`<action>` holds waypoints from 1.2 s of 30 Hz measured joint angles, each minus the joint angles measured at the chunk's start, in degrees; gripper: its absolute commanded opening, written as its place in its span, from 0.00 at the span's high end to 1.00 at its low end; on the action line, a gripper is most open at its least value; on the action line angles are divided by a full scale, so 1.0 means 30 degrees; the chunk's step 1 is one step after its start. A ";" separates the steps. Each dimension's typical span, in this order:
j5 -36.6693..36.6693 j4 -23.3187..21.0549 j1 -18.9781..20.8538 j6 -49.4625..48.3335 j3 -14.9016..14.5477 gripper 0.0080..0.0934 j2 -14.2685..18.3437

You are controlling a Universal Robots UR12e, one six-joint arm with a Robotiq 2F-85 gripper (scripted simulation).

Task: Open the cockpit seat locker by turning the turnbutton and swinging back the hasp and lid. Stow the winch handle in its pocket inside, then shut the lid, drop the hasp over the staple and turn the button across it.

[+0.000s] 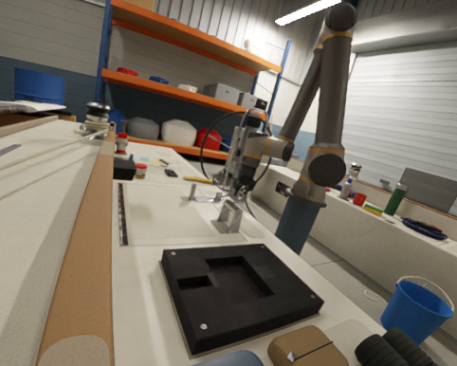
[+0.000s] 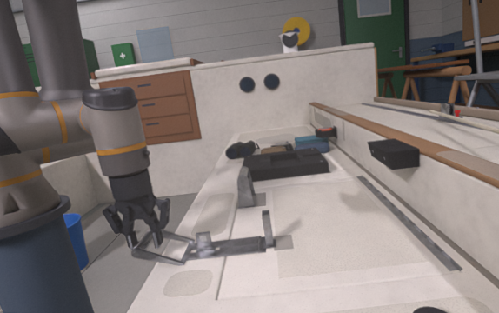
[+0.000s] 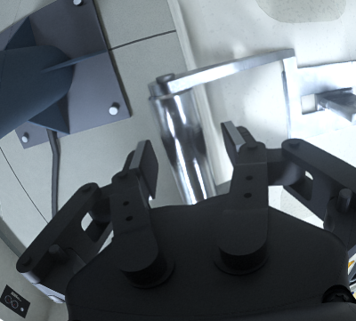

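The steel hasp (image 2: 214, 248) lies swung out flat from the closed locker lid (image 2: 340, 226), reaching past the seat's front edge, and its looped end (image 3: 187, 143) sits between the fingers of my gripper (image 2: 141, 237). The gripper is open and holds nothing. It hangs at the seat's front edge, pointing down over the loop (image 1: 238, 192). A second steel fitting (image 1: 229, 215) stands upright on the lid's front rim nearby. The black foam tray (image 1: 236, 291) with its cut-out pockets lies on the seat beside the lid. The winch handle is not in sight.
Behind the seat stand orange shelves (image 1: 184, 90) with boxes and fenders. The lid's hinge strip (image 1: 122, 213) runs under the wood-capped coaming. The arm's blue pedestal (image 1: 295, 223) stands on the cockpit floor close to the seat front. A blue bucket (image 1: 416, 308) sits on the floor.
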 measured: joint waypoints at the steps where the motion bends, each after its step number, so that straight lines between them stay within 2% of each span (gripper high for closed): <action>1: 0.0000 0.0000 0.0000 0.0000 0.0000 0.47 0.0000; 9: 0.0000 0.0429 -0.0003 0.0000 -0.0011 0.47 -0.0380; 12: 0.0000 0.1417 -0.0003 0.0000 -0.0072 0.47 -0.1295; 18: 0.0000 0.4132 0.0002 0.0000 -0.0342 0.47 -0.3789; 22: 0.0000 0.5293 0.0004 0.0000 -0.0503 0.47 -0.4821; 25: 0.0000 0.5528 0.0003 0.0000 -0.0537 0.47 -0.5019; 33: 0.0000 0.5522 -0.0001 0.0000 -0.0522 0.65 -0.4967; 36: 0.0000 0.5528 -0.0001 0.0000 -0.0524 0.65 -0.4972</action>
